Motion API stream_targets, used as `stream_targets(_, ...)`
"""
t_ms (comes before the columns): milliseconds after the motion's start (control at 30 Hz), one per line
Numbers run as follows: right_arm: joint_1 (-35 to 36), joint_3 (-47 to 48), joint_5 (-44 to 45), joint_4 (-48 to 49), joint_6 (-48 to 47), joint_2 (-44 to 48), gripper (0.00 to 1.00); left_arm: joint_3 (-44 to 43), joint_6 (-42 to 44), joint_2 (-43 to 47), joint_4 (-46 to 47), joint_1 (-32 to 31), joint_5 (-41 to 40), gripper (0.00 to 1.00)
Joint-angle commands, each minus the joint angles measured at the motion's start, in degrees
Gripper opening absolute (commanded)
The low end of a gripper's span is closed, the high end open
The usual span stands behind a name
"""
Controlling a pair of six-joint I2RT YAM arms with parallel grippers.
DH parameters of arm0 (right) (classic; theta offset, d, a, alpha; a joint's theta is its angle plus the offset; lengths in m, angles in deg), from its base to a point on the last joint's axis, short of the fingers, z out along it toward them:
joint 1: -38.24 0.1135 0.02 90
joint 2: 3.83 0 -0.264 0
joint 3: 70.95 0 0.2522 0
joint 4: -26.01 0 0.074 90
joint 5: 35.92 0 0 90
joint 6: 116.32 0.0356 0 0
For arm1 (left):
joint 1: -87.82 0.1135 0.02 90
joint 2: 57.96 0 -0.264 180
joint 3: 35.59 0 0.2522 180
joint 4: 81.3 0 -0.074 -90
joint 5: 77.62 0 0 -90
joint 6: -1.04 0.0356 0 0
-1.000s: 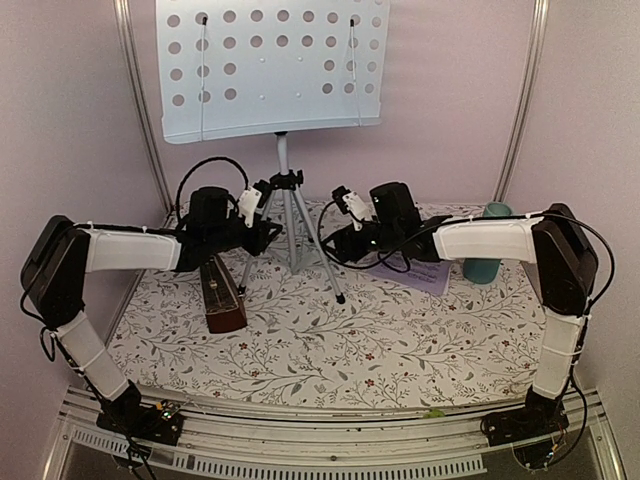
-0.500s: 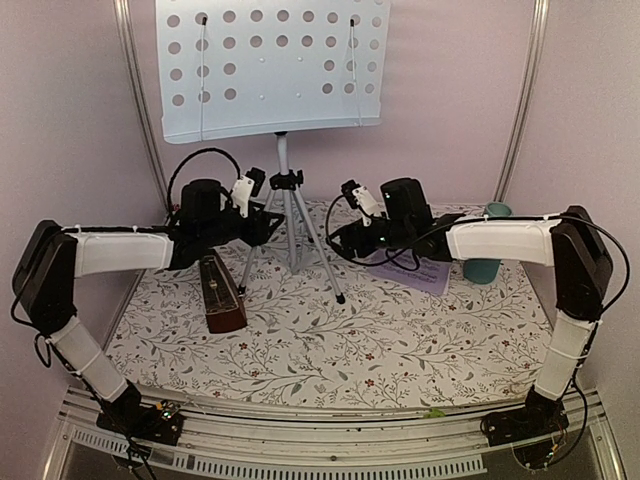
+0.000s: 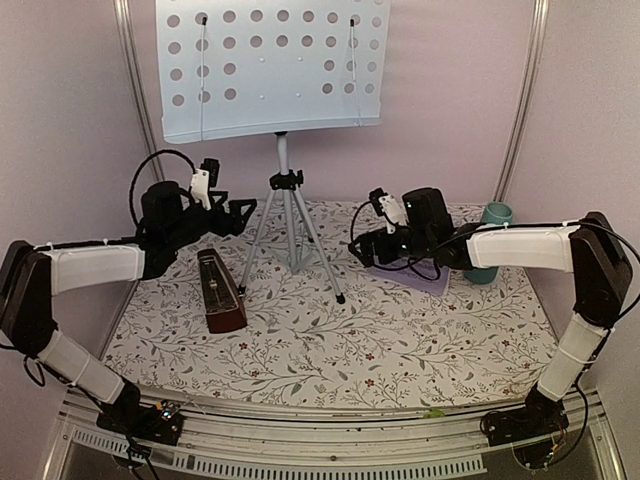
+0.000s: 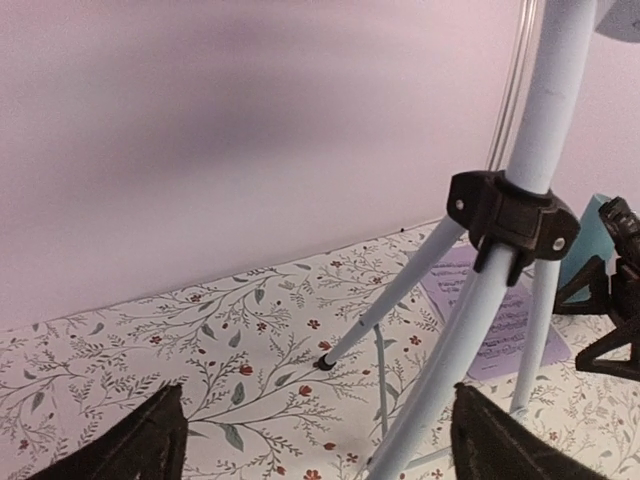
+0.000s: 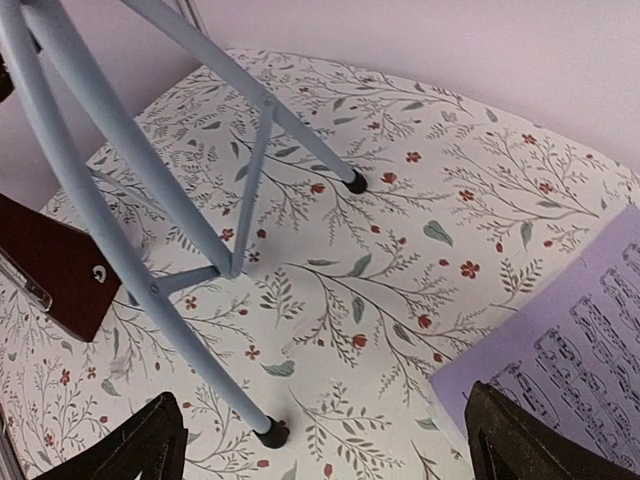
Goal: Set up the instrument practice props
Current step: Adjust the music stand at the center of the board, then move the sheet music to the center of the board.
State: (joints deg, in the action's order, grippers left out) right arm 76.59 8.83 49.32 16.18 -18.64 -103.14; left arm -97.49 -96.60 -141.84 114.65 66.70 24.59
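The pale-blue perforated music stand (image 3: pixel 270 70) rises upright on silver tripod legs (image 3: pixel 290 225) at the back centre. My left gripper (image 3: pixel 236 212) hovers left of the tripod, open and empty. In its wrist view the tripod hub (image 4: pixel 512 215) is ahead to the right, outside the jaws. The dark-red-brown metronome (image 3: pixel 221 296) stands below the left gripper. My right gripper (image 3: pixel 364 248) is open right of the tripod, over the near edge of the sheet-music page (image 3: pixel 428 276). Its wrist view shows the legs (image 5: pixel 150 170), the page (image 5: pixel 570 360) and the metronome (image 5: pixel 50 265).
A teal cup (image 3: pixel 488 255) stands at the back right, behind the right forearm. A floral cloth (image 3: pixel 330 340) covers the table. Pale walls with metal corner posts (image 3: pixel 140 100) close in the back and both sides.
Both grippers have drawn away from the tripod, the left one leftward and the right one rightward, and both jaws have opened wider. The stand and metronome have stayed in place.
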Motion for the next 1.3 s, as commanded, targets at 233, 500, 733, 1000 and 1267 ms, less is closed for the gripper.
stream_targets(233,-8.1,-4.5,10.6,-9.4,7.7,-0.6,0.99,5.1,-9.3,10.4,1.0,2.3,-7.2,0.99)
stream_targets(500,-12.4,-9.5,9.1,-10.7,15.1,1.0,0.92,6.3,-11.2,16.8,-4.3,2.2,-6.4,0.99)
stream_targets(733,-14.7,-10.7,11.6,-10.4,19.2,-1.2,0.88,5.3,-10.8,20.0,-7.2,2.2,-5.3,0.99)
stream_targets(1000,-15.4,-6.5,15.6,-11.6,17.5,-7.9,0.87,4.0,-10.4,21.5,-8.9,2.2,-4.5,0.99)
stream_targets(1267,-12.4,-3.9,19.2,-17.4,15.7,-11.4,0.81,3.6,-10.2,23.6,-10.3,2.2,-4.3,0.99)
